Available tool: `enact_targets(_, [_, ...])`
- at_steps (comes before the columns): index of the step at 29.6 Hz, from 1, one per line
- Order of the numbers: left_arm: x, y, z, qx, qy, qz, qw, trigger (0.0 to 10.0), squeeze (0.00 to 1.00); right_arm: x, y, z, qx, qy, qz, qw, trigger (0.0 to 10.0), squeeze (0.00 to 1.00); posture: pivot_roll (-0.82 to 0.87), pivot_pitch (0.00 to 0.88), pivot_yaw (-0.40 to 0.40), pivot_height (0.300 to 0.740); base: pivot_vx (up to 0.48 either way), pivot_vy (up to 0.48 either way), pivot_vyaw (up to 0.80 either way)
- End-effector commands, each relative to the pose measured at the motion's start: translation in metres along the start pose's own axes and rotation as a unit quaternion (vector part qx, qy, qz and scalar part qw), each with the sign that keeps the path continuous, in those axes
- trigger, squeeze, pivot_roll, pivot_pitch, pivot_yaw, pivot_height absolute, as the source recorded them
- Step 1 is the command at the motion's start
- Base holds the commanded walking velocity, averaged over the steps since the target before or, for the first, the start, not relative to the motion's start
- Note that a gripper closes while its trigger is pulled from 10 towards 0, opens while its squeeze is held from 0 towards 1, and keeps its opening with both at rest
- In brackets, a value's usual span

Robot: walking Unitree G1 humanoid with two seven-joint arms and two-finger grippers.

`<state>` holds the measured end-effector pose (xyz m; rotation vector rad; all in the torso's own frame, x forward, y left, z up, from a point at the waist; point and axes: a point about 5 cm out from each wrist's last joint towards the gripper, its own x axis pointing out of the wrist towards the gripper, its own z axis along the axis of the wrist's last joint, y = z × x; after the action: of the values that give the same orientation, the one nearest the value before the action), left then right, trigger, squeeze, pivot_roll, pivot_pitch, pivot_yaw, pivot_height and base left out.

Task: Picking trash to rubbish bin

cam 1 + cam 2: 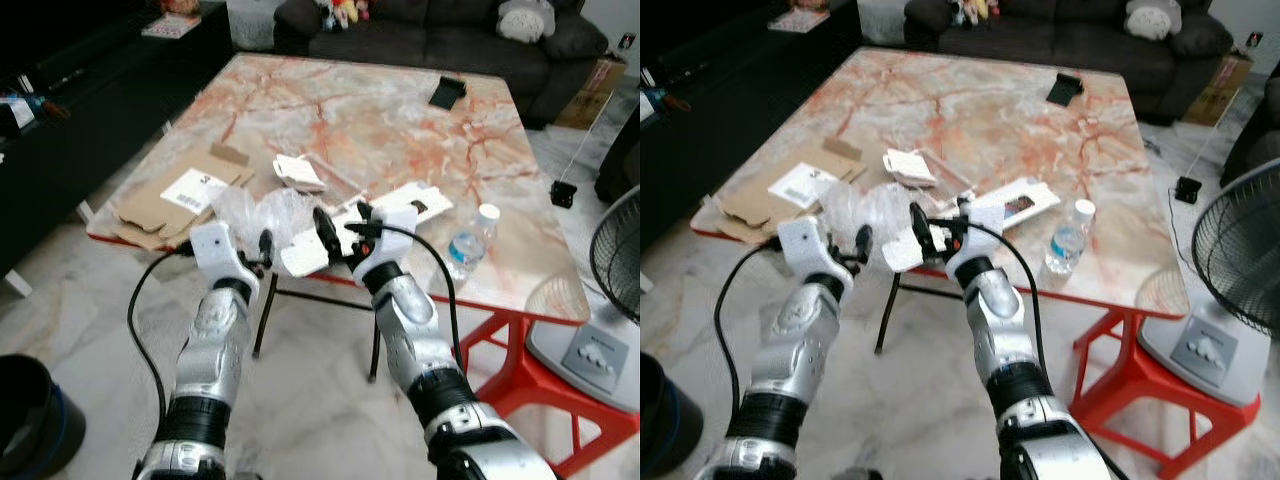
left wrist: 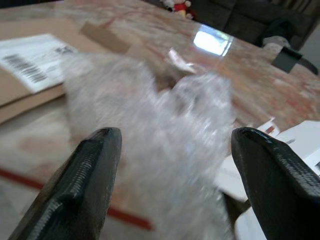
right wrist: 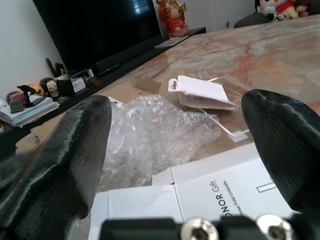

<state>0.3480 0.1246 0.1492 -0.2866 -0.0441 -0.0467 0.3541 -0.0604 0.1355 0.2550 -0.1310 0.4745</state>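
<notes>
Crumpled clear bubble wrap [image 1: 262,212] lies at the front edge of the marble table [image 1: 400,120]. My left gripper [image 1: 256,250] is open just in front of it; in the left wrist view the bubble wrap [image 2: 165,125] sits between and beyond the two fingers. A flat white box [image 1: 405,205] lies beside the wrap and juts over the table edge. My right gripper [image 1: 345,222] is open above that box [image 3: 210,192], holding nothing. The dark rubbish bin [image 1: 30,415] stands on the floor at the lower left.
Flattened cardboard with a label [image 1: 165,205], a small white packet [image 1: 298,172], a water bottle [image 1: 470,240] and a black object [image 1: 447,92] are on the table. A fan [image 1: 615,265] stands to the right, a sofa [image 1: 440,35] behind, and a dark TV unit [image 1: 70,110] to the left.
</notes>
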Motion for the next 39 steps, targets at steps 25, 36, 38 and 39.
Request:
enact_targets(25, [-0.009, -0.022, 0.01, 0.031, -0.004, 0.015, 0.999, 10.0, 0.0, -0.001, 0.004, -0.001, 0.008, -0.002, 0.002, 1.0, 10.0, 0.0, 0.14, 0.121, -0.035, 0.728, 0.0, 0.0, 0.0])
enact_targets(36, [-0.017, -0.007, 0.001, 0.05, 0.025, 0.064, 0.996, 10.0, 0.0, 0.0, 0.006, -0.001, 0.01, -0.001, 0.005, 1.0, 10.0, 0.0, 0.14, 0.112, -0.03, 0.728, 0.0, 0.0, 0.0])
enact_targets(38, [-0.019, -0.002, 0.0, 0.054, 0.033, 0.08, 0.995, 10.0, 0.0, 0.0, 0.007, -0.002, 0.011, -0.001, 0.006, 1.0, 10.0, 0.0, 0.14, 0.111, -0.029, 0.728, 0.0, 0.0, 0.0])
enact_targets(39, [-0.019, -0.001, 0.0, 0.053, 0.034, 0.085, 0.994, 10.0, 0.0, 0.0, 0.007, -0.002, 0.011, -0.001, 0.006, 1.0, 10.0, 0.0, 0.14, 0.11, -0.029, 0.728, 0.0, 0.0, 0.0])
